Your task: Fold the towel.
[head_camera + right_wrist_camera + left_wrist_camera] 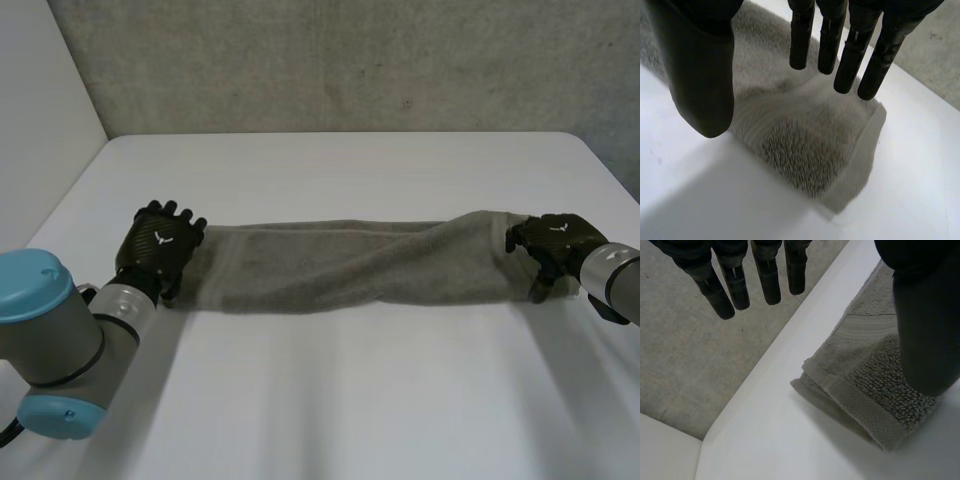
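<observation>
A grey towel (340,265) lies across the white table (350,400) as a long narrow band, folded lengthwise and twisted near its right end. My left hand (160,245) is at the towel's left end. In the left wrist view its fingers (767,275) are straight and off the cloth, and its thumb hangs over the towel's end (870,385). My right hand (555,240) is at the towel's right end. In the right wrist view that hand (850,55) hovers over the towel's end (800,145) with fingers straight and thumb apart, nothing pinched.
A concrete wall (350,60) rises behind the table's far edge, and a pale panel (40,90) stands at the left. Bare tabletop extends in front of and behind the towel.
</observation>
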{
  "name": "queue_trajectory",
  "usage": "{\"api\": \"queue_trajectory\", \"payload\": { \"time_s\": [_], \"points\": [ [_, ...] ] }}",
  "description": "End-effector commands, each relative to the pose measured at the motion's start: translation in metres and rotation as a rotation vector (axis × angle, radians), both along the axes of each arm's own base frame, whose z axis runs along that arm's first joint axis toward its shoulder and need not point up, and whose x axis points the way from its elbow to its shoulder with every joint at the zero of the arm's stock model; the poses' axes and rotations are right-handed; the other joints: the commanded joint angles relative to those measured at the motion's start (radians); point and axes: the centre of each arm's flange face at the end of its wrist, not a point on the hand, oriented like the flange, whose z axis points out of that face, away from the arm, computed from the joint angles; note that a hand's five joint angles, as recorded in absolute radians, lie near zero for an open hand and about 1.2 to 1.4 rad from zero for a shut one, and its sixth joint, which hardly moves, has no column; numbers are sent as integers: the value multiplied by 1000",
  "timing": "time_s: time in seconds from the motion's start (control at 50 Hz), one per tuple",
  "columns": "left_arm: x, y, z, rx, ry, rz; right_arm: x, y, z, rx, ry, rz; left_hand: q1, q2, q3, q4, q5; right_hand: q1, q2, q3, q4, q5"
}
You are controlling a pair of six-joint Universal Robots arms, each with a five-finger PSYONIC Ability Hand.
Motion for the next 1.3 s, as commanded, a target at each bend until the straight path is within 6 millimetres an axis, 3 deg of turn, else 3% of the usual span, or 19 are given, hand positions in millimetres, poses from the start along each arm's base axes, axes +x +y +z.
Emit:
{"api": "queue_trajectory", "payload": {
  "time_s": [0.02,0.16,0.24,0.44,0.58,0.7,0.74,0.76,0.84,0.86,0.9,0.92,0.96,1.0,1.12,1.24,1.26,1.28,1.3],
  "points": [
    [-2,-8,-7,10,-2,2,-10,-14,-24,0,40,-17,50,47,48,49,-133,162,158,154,153,145],
    [-3,-10,-13,22,-7,2,-20,-20,-29,-9,60,-32,71,68,69,70,-112,468,464,459,458,450],
    [-4,-10,-15,25,-8,3,-29,-24,-30,-14,63,-61,144,141,142,143,-39,895,891,886,885,877],
    [-11,-2,-11,19,-5,-15,-52,-31,-17,-65,86,-149,206,203,204,205,23,896,892,887,886,878],
    [-6,4,4,-8,10,-8,-113,-60,10,-162,176,-267,106,103,104,106,-76,896,892,887,886,878],
    [-7,6,11,-27,17,-12,-109,-70,37,-260,249,-226,74,71,72,73,-109,896,892,887,886,878],
    [-8,5,16,-44,20,-14,-65,-66,70,-361,216,-137,56,53,54,55,-127,896,892,887,886,878],
    [-8,5,16,-44,20,-14,-65,-66,70,-362,215,-137,56,53,54,55,-127,896,892,887,886,878],
    [-10,3,25,-72,28,-16,27,-40,99,-459,114,60,50,47,49,50,-132,896,892,887,886,878],
    [-10,3,25,-72,28,-16,27,-39,99,-460,114,61,50,47,48,50,-132,896,892,887,886,878],
    [-10,2,29,-86,33,-14,99,-1,104,-492,61,238,50,47,48,50,-132,896,892,887,886,878],
    [-10,2,29,-86,33,-14,99,0,104,-492,60,239,50,47,48,50,-132,896,892,887,886,878],
    [-12,3,31,-91,34,-16,158,40,84,-467,26,403,41,39,40,41,-141,896,892,887,886,878],
    [-12,4,32,-94,34,-11,181,60,72,-449,14,474,38,36,37,38,-144,896,892,887,886,878],
    [-16,6,34,-100,35,-2,235,123,20,-358,17,667,12,9,10,11,-171,896,892,887,886,878],
    [-18,8,34,-100,34,-11,244,137,-6,-306,31,708,9,6,7,8,-174,896,892,887,886,878],
    [-20,9,34,-100,34,-16,245,137,-6,-302,30,707,9,6,7,8,-174,836,832,827,826,818],
    [-21,10,34,-103,36,-21,243,136,-8,-291,25,702,6,3,4,6,-176,356,352,347,346,338],
    [-21,10,34,-103,36,-21,243,136,-8,-291,25,702,6,3,4,6,-176,351,347,342,341,333]
  ]
}}
